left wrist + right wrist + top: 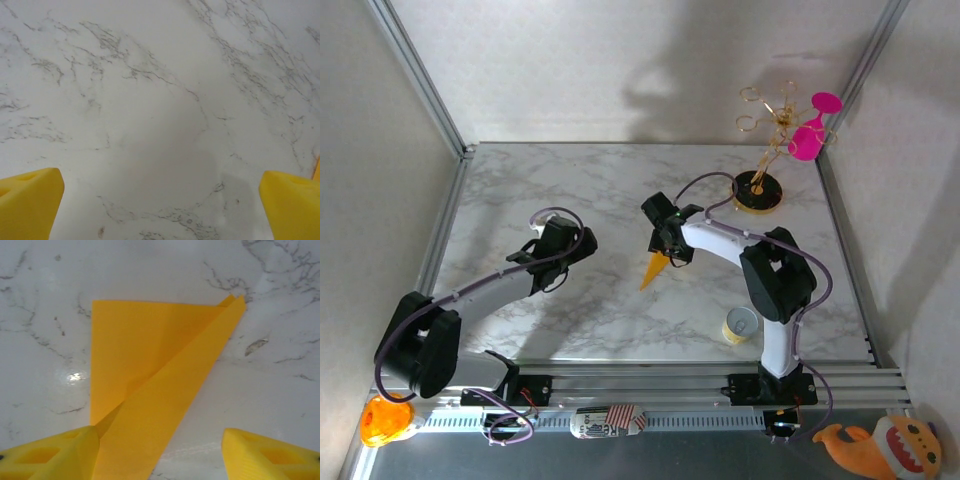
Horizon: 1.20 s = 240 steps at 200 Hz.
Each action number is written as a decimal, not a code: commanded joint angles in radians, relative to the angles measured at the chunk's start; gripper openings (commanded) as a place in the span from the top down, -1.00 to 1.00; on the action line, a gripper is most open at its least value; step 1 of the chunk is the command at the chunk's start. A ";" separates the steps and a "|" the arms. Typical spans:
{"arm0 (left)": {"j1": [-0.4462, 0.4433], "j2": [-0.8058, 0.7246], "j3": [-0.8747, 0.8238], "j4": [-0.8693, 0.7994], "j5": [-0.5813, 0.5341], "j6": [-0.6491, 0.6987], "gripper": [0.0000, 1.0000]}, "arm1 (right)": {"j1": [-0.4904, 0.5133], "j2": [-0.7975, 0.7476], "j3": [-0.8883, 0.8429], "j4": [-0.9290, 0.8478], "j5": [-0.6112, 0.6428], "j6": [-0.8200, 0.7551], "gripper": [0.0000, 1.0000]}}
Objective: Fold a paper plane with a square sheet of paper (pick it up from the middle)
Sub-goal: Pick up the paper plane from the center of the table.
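Two grippers, both spread, neither pinching anything. Right gripper (160, 440): yellow fingers (50, 455) stand apart over the paper plane (160, 375), which lies flat on the marble table (45, 300) between them. Its near end runs right up to the finger on the left of the wrist view, maybe under it; can't tell if they touch. One layer is folded diagonally over the other, and the crease is sharp. From above, the plane (655, 268) reads as a slim pointed dart poking out from below the right gripper (667, 235) toward the near-left. My read: it sits mid-table because that's the shared reach zone for both arms, and with the jaws apart the paper rests on its own, so the folds look close to done. Left gripper (161, 180): fingers (30, 200) as wide as they go, bare marble between, no paper in the gap. From above, the left gripper (560, 245) sits to the left of the plane, apart from it, probably standing off so it won't nudge the folds. Tin can (740, 325) and gold stand (758, 192) are well clear on the right side; round orange toy (385, 420) is down by the near rail, off the work area.
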 commanded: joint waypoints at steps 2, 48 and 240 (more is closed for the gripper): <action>0.010 -0.008 -0.014 0.015 0.000 0.022 -0.99 | 0.004 0.030 0.048 -0.085 0.058 0.048 -0.33; 0.012 0.007 -0.013 0.023 0.026 0.021 -0.99 | 0.039 0.033 0.084 -0.050 -0.001 -0.002 -0.38; 0.012 0.047 -0.004 0.032 0.053 0.018 -0.99 | 0.050 0.079 0.133 -0.135 0.071 0.008 0.07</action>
